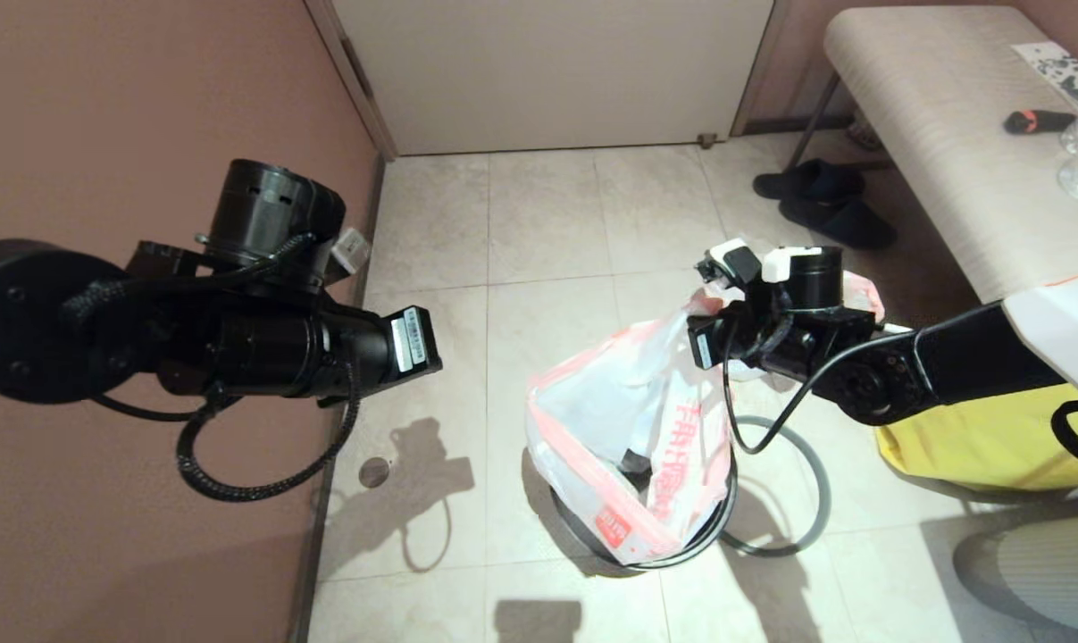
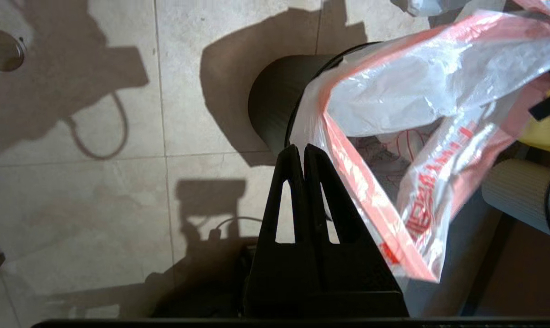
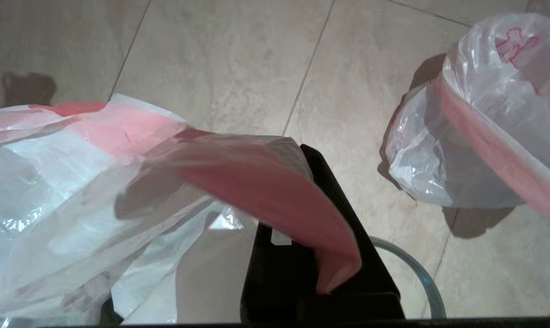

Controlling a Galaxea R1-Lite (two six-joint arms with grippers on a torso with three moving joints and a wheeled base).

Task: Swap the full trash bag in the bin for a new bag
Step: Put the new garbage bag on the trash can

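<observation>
The new bag [image 1: 628, 420], limp translucent white with a pink-red rim band and red print, hangs with its lower end inside the bin [image 1: 681, 546], a small round black wastebasket. My right gripper [image 1: 710, 308] is shut on the bag's rim and holds it up above the bin; in the right wrist view the pink band [image 3: 265, 187] drapes over the right gripper [image 3: 297, 152]. The full trash bag [image 3: 480, 118] lies on the floor behind [image 1: 863, 290]. My left gripper [image 2: 300, 148] hovers shut and empty above the tiles left of the bin, beside the new bag [image 2: 393, 91].
The grey ring rim [image 1: 802, 487] lies on the tiles right of the bin. A big yellow bag [image 1: 976, 438] sits at the right, below a beige bench [image 1: 931, 134]. Dark slippers [image 1: 824, 201] lie by the bench. A brown wall [image 1: 146, 107] runs along the left, with a floor drain [image 1: 374, 471].
</observation>
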